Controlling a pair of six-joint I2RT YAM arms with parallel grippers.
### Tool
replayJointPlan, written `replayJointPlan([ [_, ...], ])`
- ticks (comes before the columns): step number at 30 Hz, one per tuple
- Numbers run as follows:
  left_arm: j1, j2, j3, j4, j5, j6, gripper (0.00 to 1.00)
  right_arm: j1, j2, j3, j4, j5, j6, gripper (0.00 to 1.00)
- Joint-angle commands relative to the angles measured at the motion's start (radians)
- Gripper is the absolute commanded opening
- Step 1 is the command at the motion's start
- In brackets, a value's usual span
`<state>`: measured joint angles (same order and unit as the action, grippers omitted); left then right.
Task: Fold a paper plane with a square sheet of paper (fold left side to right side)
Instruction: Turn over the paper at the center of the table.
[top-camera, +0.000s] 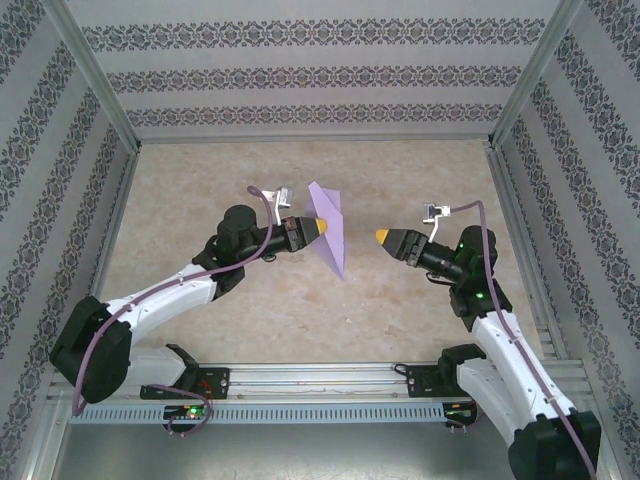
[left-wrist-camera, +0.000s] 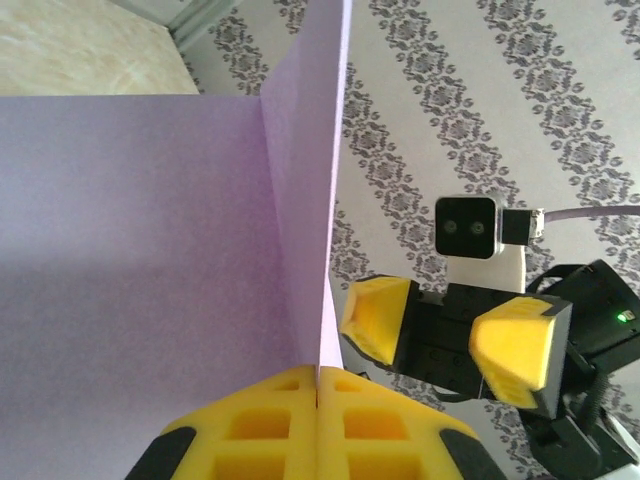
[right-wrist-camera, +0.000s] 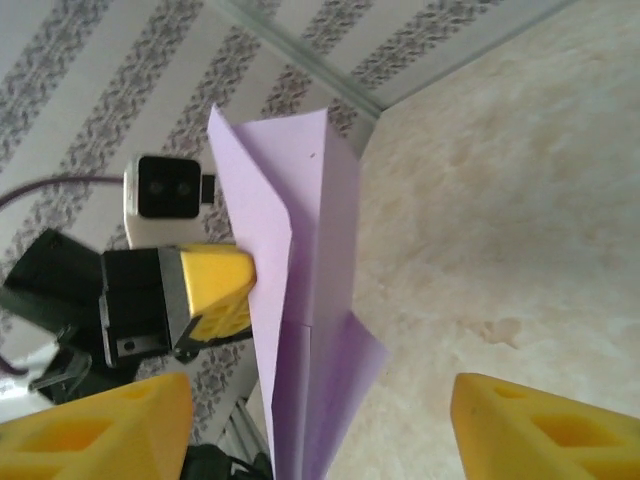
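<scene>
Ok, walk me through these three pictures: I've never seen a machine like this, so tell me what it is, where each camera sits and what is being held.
These are two robot arms bolted at the near edge of a table, each ending in a two-finger gripper with yellow tips. One picture looks down from above and behind them; the other two come from small cameras on each wrist. The left gripper is shut on a lavender paper plane, pinching its folded edge and holding it up off the table. Its wrist view shows the paper from very close. The right gripper faces the plane with its jaws open, holding nothing.
</scene>
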<state>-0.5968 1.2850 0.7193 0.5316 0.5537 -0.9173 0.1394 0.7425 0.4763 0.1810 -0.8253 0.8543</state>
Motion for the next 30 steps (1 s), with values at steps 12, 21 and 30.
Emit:
replayJointPlan([
  [12, -0.014, 0.022, -0.027, 0.145, 0.019, -0.046, 0.0, 0.039, -0.054, -0.108, 0.067, -0.071, 0.087, 0.98],
  [21, -0.037, 0.078, -0.013, 0.207, 0.045, -0.08, 0.0, 0.222, 0.102, -0.068, 0.226, -0.012, 0.102, 0.98],
  [30, -0.055, 0.094, -0.005, 0.22, 0.048, -0.084, 0.0, 0.267, 0.197, -0.04, 0.262, 0.003, 0.118, 0.93],
])
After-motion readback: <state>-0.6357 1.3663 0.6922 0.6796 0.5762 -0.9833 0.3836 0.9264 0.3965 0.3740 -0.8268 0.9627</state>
